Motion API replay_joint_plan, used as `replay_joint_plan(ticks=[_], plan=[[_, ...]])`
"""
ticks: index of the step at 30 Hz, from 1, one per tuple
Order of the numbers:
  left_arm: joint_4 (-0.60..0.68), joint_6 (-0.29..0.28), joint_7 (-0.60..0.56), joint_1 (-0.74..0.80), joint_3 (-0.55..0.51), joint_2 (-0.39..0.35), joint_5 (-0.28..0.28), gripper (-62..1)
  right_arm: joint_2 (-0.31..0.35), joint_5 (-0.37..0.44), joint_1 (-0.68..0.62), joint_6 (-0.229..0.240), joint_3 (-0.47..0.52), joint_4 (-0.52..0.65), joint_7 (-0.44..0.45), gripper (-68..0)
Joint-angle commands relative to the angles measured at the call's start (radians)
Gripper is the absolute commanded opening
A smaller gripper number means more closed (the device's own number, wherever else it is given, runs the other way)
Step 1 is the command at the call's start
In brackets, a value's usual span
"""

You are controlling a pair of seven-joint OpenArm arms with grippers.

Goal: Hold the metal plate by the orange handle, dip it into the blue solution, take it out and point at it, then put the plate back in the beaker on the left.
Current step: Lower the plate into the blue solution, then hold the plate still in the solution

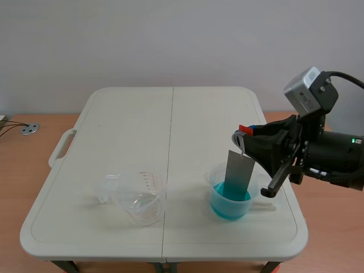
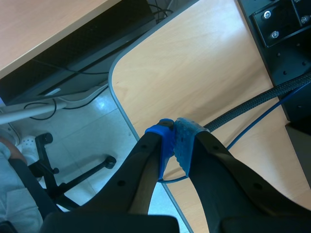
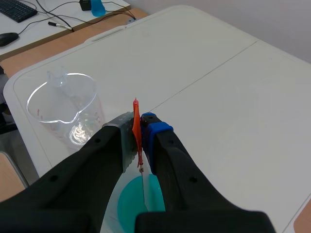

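Scene view: the right gripper (image 1: 244, 134) comes in from the right and is clamped on the orange handle (image 1: 244, 128). The metal plate (image 1: 239, 170) hangs from the handle with its long axis upright. Its lower end sits in the blue solution (image 1: 228, 206) inside the right beaker (image 1: 216, 176), near the front edge of the white table (image 1: 170, 125). The empty measuring beaker (image 1: 141, 202) stands to the left, well apart and equally near. The way out looks to be straight up, then a carry leftward. The left arm is not in this view, so the right arm is the nearer one.

Left wrist view: the left gripper (image 2: 173, 140) has its blue pads together on nothing. It hangs over a wooden desk (image 2: 194, 68) edge and floor, with no task thing in sight.

Right wrist view: the fingers pinch the orange handle (image 3: 135, 114), seen edge-on. The plate (image 3: 143, 187) drops straight beneath them into the blue solution (image 3: 130, 206). The empty measuring beaker (image 3: 63, 104) stands ahead and to one side of the gripper.
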Motion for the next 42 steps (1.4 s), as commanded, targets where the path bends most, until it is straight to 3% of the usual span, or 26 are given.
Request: replay_joint_plan(ticks=[1, 15, 42], plan=[[0.011, 0.002, -0.010, 0.008, -0.002, -0.005, -0.002, -59.0, 0.011, 0.011, 0.015, 0.008, -0.001, 0.015, 0.007, -66.3], [0.011, 0.002, -0.010, 0.008, -0.002, -0.005, -0.002, -59.0, 0.011, -0.030, 0.015, 0.008, -0.002, 0.015, 0.002, -66.3], [0.011, 0.001, -0.020, 0.008, -0.002, -0.005, -0.003, -59.0, 0.011, -0.030, 0.015, 0.008, -0.002, 0.015, 0.000, -66.2]])
